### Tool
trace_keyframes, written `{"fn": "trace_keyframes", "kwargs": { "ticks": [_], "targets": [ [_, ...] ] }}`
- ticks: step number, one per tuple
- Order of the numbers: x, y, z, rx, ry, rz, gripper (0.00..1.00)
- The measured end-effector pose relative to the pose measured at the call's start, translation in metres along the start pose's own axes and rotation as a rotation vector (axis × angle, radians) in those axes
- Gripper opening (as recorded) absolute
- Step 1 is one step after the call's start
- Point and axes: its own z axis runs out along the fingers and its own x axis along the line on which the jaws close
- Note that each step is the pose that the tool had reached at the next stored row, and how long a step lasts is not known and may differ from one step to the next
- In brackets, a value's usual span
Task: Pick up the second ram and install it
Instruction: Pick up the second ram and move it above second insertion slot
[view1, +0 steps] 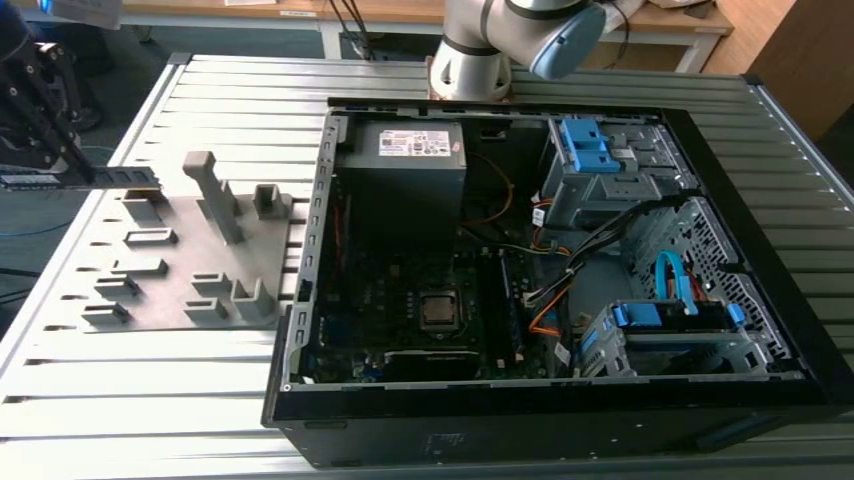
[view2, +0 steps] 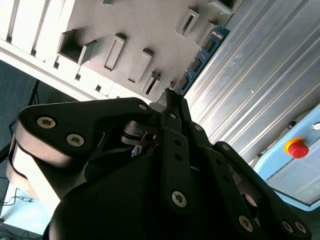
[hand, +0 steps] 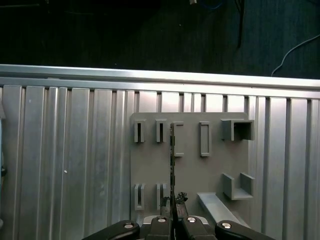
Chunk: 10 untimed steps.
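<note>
Holds the second ram (view2: 201, 59) in the gripper (view2: 174, 99), fingers (view2: 176, 130) pinched nearly shut around the middle of the board. In the second wrist view, blue-green face with dark chips running out past the fingertips. In the first wrist view, same board edge-on: a thin dark line (hand: 172, 160) reaching out from the gripper (hand: 174, 202) and crossing the grey fixture plate (hand: 192, 172), just beside one of the raised slot blocks (hand: 205, 139). Not touching the plate but well clear of it. In the exterior view, gripper (view1: 78, 172) at the far left edge, by the far corner of the fixture plate (view1: 167, 290). Plate flat on the slatted metal table (view1: 134, 400). To the exterior view's right of the plate, well apart from the ram, open computer case (view1: 310, 250) lying on its side, motherboard (view1: 400, 290) exposed inside. Beyond the case, arm base (view1: 470, 65) on the table's far side. In the second wrist view, red button (view2: 298, 148) on a pale blue surface past the table edge.
</note>
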Motion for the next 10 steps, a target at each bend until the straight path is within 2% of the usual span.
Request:
{"fn": "trace_keyframes", "kwargs": {
  "ticks": [7,10],
  "targets": [
    [-0.0005,0.0,-0.0132,0.0,0.0,0.0,0.14],
    [-0.0005,0.0001,-0.0138,0.0002,-0.0002,0.0,0.14]
  ]
}}
